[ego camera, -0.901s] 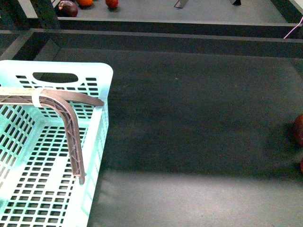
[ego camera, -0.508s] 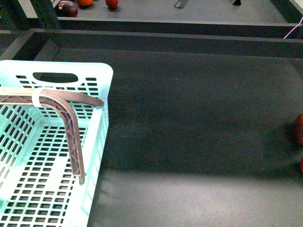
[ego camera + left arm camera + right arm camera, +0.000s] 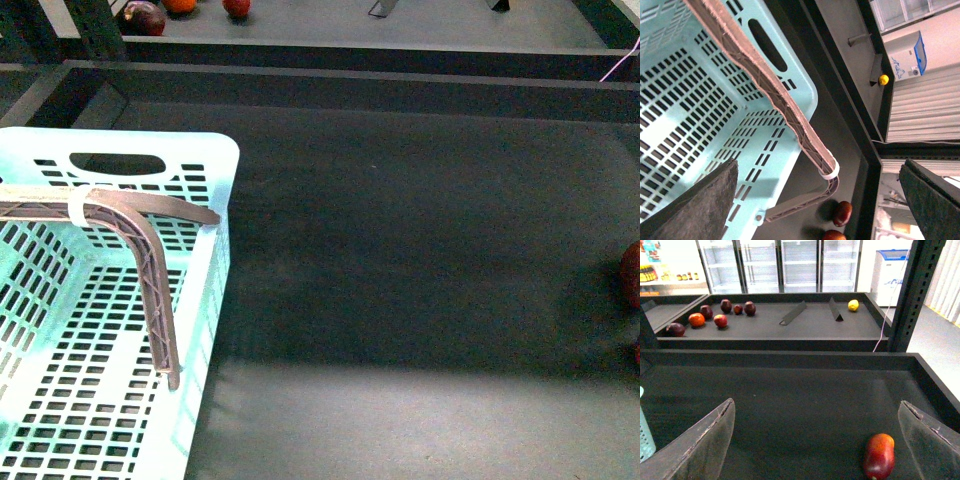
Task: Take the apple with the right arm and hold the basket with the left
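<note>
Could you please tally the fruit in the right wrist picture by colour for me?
Yellow fruit: 1
Orange fruit: 1
Red or dark purple fruit on the far tray: 6
Red-and-orange apple on the near tray: 1
Total: 9

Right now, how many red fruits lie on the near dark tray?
2, both at the tray's right edge in the front view: a farther fruit and a nearer fruit, each cut off. Others may be hidden.
</note>
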Controlling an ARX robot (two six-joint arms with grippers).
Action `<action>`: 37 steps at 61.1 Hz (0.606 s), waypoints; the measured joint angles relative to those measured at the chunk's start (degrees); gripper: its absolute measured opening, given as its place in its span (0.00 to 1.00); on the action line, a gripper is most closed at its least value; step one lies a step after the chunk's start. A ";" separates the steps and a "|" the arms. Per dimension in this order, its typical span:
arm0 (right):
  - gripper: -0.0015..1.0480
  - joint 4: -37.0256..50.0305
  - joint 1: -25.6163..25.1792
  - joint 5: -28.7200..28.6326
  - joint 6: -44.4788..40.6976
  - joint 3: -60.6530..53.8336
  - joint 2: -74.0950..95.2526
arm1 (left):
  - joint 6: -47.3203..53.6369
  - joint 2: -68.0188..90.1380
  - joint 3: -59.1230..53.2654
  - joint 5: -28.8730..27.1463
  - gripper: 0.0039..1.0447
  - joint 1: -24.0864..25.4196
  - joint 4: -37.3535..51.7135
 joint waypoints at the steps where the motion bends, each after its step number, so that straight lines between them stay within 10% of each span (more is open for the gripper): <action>1: 0.91 0.00 0.00 0.00 0.00 0.00 0.00 | -1.66 1.20 0.20 0.13 0.94 -0.02 0.57; 37: 0.91 0.00 0.00 0.00 0.00 0.00 0.00 | -15.45 48.17 11.45 -1.20 0.94 1.90 23.58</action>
